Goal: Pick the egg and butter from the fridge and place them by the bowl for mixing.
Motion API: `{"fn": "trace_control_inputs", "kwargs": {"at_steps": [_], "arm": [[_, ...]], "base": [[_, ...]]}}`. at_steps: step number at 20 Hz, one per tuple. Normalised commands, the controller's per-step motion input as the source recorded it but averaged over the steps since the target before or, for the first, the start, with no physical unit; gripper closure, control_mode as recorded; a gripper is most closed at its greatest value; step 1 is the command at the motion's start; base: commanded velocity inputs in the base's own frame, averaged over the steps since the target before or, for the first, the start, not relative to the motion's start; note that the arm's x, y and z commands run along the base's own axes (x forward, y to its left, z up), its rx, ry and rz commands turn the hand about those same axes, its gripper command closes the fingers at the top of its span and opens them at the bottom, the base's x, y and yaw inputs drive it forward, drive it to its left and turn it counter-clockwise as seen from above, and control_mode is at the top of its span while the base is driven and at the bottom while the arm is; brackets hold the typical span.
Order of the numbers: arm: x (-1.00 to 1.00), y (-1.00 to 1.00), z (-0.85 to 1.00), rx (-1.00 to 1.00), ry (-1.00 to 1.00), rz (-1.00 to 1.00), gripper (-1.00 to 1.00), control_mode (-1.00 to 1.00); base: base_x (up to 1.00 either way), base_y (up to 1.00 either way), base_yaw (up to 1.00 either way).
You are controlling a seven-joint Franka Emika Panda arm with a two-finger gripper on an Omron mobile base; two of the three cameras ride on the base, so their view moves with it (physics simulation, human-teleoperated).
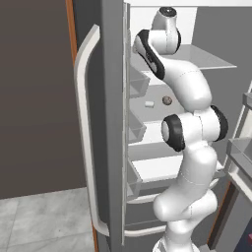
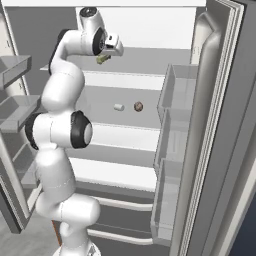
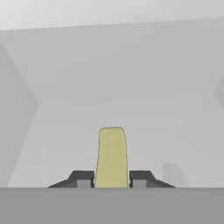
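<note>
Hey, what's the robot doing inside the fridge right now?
The arm is reaching into the open fridge at an upper shelf, and its gripper is shut on the butter. The egg sits on the shelf below, untouched, beside a small pale object.
</note>
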Motion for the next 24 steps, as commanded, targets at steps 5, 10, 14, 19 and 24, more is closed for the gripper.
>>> {"fn": "trace_control_inputs", "kwargs": {"at_steps": [5,10,14,19,24], "arm": [[-0.6,-0.22,0.0,0.01,-0.37,0.02,1.0,-1.0],[-0.98,-0.1,0.19,0.0,-0.21,0.0,1.0,-1.0],[-1.0,0.0,0.16,0.0,-0.06,0.0,1.0,-1.0],[-1.0,-0.05,0.31,0.01,0.13,0.0,1.0,-1.0],[-1.0,-0.09,-0.03,0.06,0.22,0.0,1.0,-1.0]], "base": [[0.0,0.0,0.0],[0.0,0.0,0.0],[0.0,0.0,0.0],[0.0,0.0,0.0],[0.0,0.0,0.0]]}}
